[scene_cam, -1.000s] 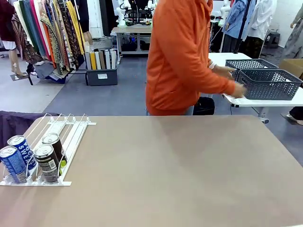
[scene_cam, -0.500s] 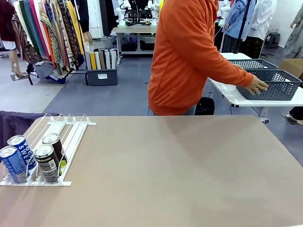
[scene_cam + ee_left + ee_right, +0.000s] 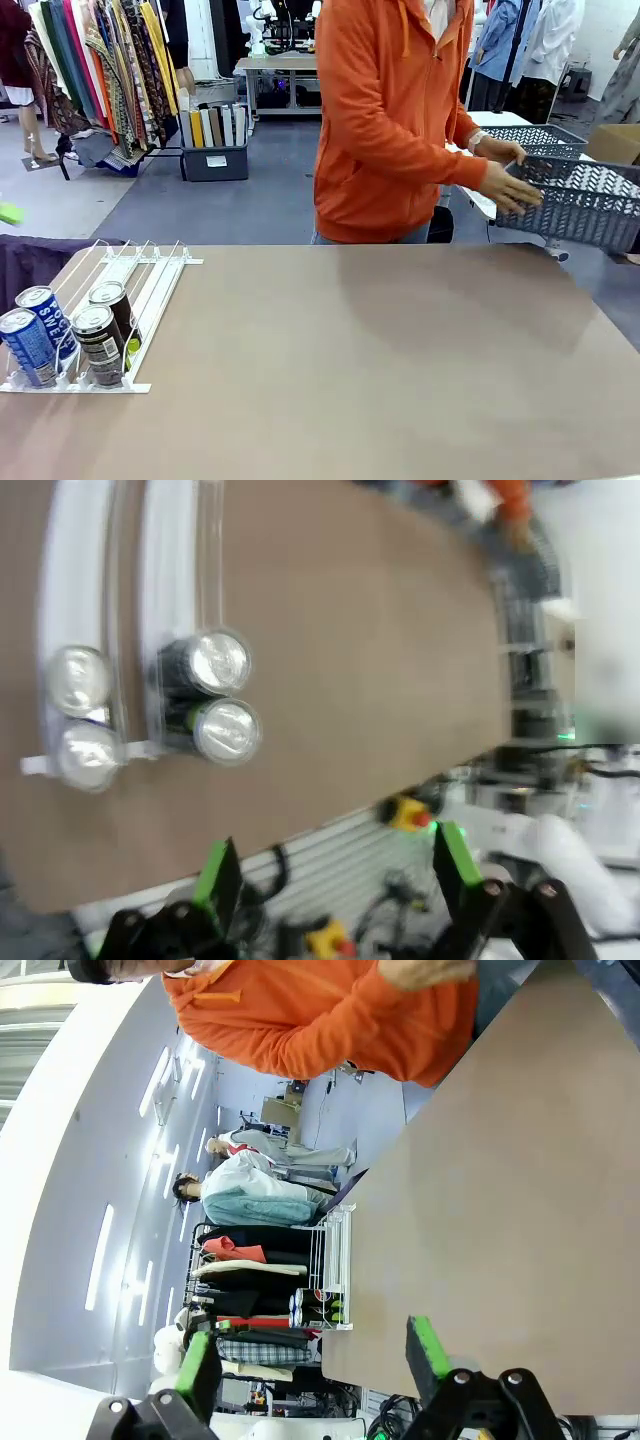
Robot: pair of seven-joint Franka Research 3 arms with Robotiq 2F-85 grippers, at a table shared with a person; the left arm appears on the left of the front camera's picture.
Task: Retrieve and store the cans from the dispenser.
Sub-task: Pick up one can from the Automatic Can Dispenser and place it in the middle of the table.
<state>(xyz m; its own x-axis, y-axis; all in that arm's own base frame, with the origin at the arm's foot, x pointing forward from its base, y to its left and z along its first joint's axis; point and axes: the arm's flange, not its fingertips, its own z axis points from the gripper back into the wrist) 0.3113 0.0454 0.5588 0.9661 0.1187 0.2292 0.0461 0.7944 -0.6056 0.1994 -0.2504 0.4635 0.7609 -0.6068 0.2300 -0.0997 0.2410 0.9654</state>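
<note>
In the front view, the dispenser (image 3: pixel 158 285) lies flat on the near left part of the brown table (image 3: pixel 380 370), with its rails running away from the robot. Four cans (image 3: pixel 100 345) stand upright at its front end, close to the low lip: two blue cans (image 3: pixel 30 345) one behind the other on the left, and two dark cans (image 3: pixel 112 300) one behind the other just beside them on the right. At the far side a person (image 3: pixel 390 130) in an orange hooded top stands turned to the picture's right. One hand (image 3: pixel 510 187) grips the rim of a dark grey mesh basket (image 3: pixel 585 205), which is tilted and is held off to the right of the table. In the left wrist view, the left gripper (image 3: pixel 335 870) is above the near edge of the table. Its jaws stand wide apart and there is nothing between the green pads, and they touch nothing. The four silver can tops show from above in two lanes of the white rack, well apart from the fingers. In the right wrist view, the right gripper (image 3: pixel 312 1355) is also spread wide and empty, and it touches nothing. Far beyond it the rack with the cans shows small at the other end of the table top.
</note>
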